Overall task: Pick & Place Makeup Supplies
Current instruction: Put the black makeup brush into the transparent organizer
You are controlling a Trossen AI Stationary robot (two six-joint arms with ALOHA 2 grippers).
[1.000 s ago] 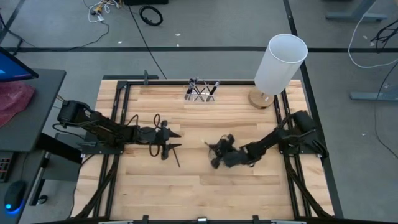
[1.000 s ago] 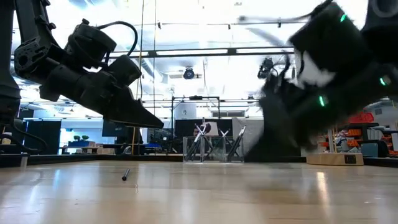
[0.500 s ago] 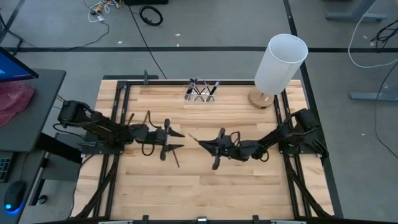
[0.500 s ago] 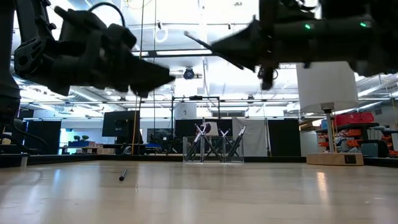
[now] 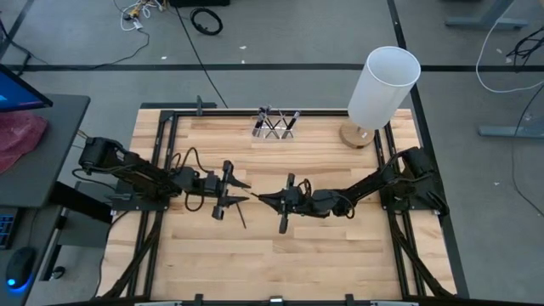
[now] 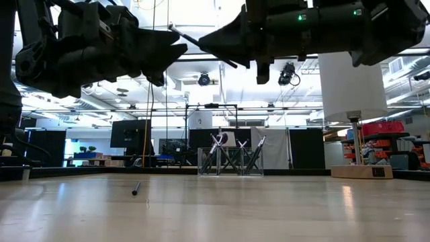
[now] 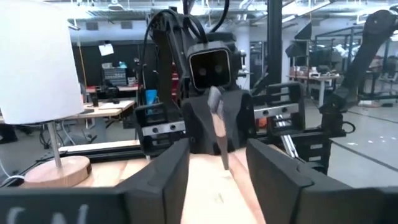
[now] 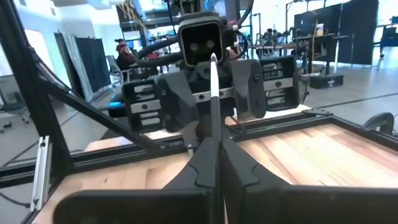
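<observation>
Clear holder (image 5: 275, 125) set at counter (image 5: 340, 255) rear edge, white cylinder (image 5: 383, 85) right of it, one stick (image 5: 240, 213) laid well in front

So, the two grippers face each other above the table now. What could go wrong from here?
1. The right gripper is shut on a thin stick only at its end; if the open left gripper bumps it while closing in, the stick may tilt or slip out.
2. The two grippers are close, so their fingers may collide.
3. A dropped stick could roll on the table, like the other stick lying below.
</observation>
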